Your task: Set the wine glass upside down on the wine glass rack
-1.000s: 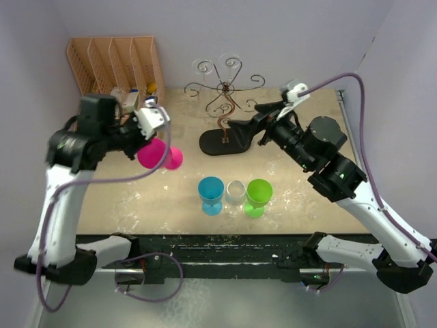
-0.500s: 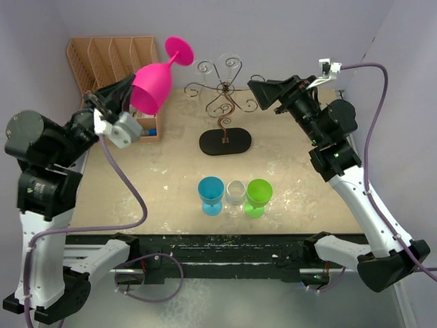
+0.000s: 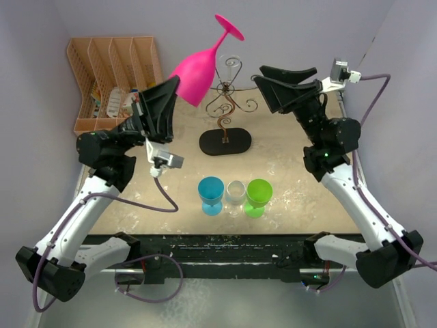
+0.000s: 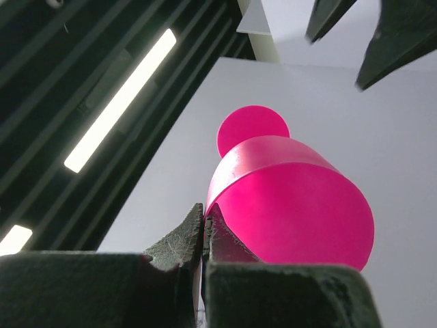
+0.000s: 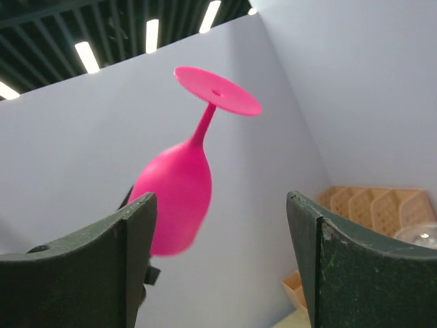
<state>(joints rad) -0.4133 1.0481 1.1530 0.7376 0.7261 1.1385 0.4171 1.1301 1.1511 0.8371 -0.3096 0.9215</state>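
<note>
Top external: pink wine glass [image 3: 194,72] foot-up, its rim clamped in the left gripper [image 3: 171,92].

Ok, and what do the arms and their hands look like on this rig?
The left arm and right arm have white links with black joints. The left hand and right hand each carry two broad dark wedge-shaped fingers. A purple cable runs along each arm to a small white wrist camera.
</note>
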